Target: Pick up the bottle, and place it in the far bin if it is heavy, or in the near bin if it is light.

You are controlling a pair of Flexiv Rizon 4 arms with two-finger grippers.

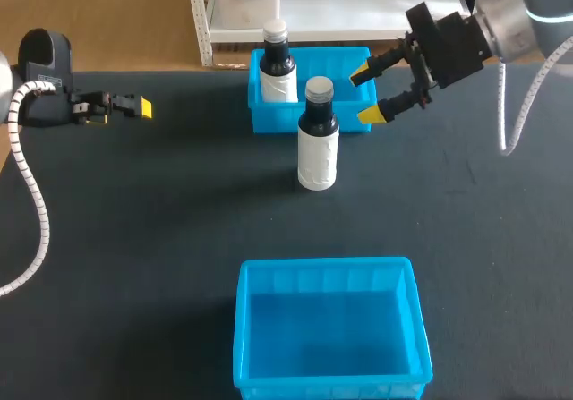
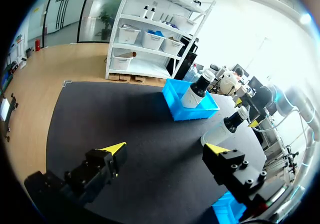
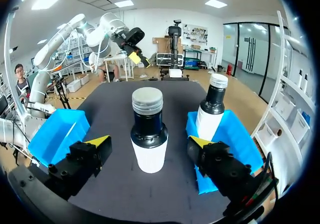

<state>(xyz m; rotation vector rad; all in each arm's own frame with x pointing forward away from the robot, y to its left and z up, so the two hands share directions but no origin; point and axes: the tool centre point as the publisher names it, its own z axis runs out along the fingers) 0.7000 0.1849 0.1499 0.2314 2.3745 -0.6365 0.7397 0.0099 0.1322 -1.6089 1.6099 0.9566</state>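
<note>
On the counter, 1 bottle stands upright just before the far bin, which holds a 2nd bottle. Near the standing one hovers the right tool, fingers wide apart, gripping nothing. Well off, the left tool gapes empty too.

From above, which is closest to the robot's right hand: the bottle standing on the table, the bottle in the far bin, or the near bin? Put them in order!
1. Standing bottle, just beside the right hand.
2. Other bottle, inside the far bin, at its left end.
3. Near bin, far off at the front.
</note>
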